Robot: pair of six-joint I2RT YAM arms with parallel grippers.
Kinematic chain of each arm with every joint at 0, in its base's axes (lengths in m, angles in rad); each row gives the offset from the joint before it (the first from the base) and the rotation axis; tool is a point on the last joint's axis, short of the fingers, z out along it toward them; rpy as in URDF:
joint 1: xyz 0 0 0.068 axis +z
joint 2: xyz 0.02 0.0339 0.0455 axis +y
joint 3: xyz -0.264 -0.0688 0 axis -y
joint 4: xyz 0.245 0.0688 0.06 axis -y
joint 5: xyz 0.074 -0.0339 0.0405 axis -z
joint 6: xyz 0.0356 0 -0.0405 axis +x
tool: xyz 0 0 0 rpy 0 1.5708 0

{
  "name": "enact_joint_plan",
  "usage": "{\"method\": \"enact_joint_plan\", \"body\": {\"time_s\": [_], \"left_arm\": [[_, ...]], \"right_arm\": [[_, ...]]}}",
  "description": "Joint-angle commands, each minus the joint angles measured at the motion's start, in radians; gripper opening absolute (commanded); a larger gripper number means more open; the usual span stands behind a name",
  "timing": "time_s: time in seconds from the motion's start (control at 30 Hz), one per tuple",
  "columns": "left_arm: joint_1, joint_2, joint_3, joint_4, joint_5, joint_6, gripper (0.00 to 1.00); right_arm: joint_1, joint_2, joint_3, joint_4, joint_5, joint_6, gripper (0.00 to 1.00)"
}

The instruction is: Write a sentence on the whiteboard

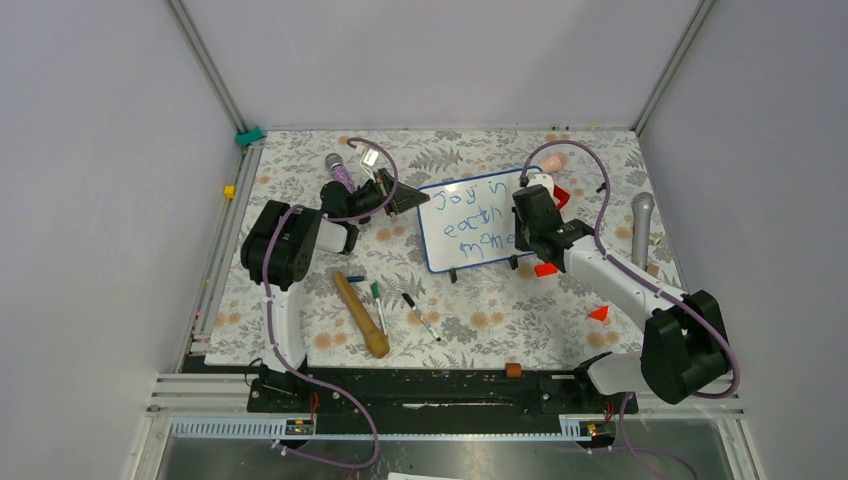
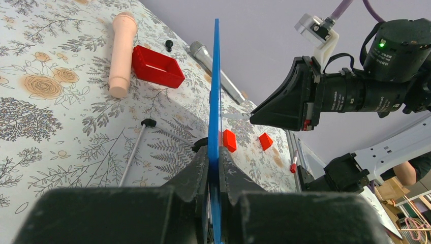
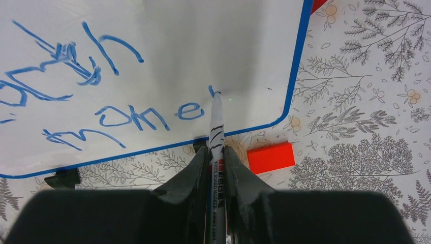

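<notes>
The whiteboard (image 1: 472,222) stands tilted on the floral table, blue-framed, with blue letters in three lines (image 1: 478,218). My left gripper (image 1: 400,197) is shut on the board's left edge; in the left wrist view its jaws clamp the blue frame (image 2: 215,101) seen edge-on. My right gripper (image 1: 527,232) is shut on a whiteboard marker (image 3: 216,127). The marker's tip touches the board just right of the bottom line, which reads "mome" (image 3: 147,118), where a small blue stroke starts. The board fills the upper left of the right wrist view (image 3: 178,40).
A wooden stick (image 1: 361,314), a green pen (image 1: 377,297) and a black pen (image 1: 420,315) lie at front left. Red blocks (image 1: 545,269) (image 1: 599,313) sit near my right arm. A microphone (image 1: 642,228) lies at right, another (image 1: 340,170) at back left. A red tray (image 2: 157,66) and a peach cylinder (image 2: 122,51) lie behind the board.
</notes>
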Motion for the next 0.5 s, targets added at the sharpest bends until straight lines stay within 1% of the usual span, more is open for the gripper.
{"method": "enact_joint_plan", "body": {"time_s": [0.0, 0.23, 0.47], "left_arm": [[-0.01, -0.009, -0.009, 0.037, 0.048, 0.091, 0.0], [-0.01, -0.009, -0.01, 0.037, 0.047, 0.091, 0.0], [-0.009, -0.009, -0.01, 0.037, 0.048, 0.091, 0.0]], "right_arm": [[-0.017, 0.001, 0.054, 0.029, 0.012, 0.0, 0.0], [-0.032, 0.003, 0.043, 0.013, 0.048, 0.023, 0.0], [-0.034, -0.009, 0.003, 0.003, 0.026, 0.024, 0.0]]}}
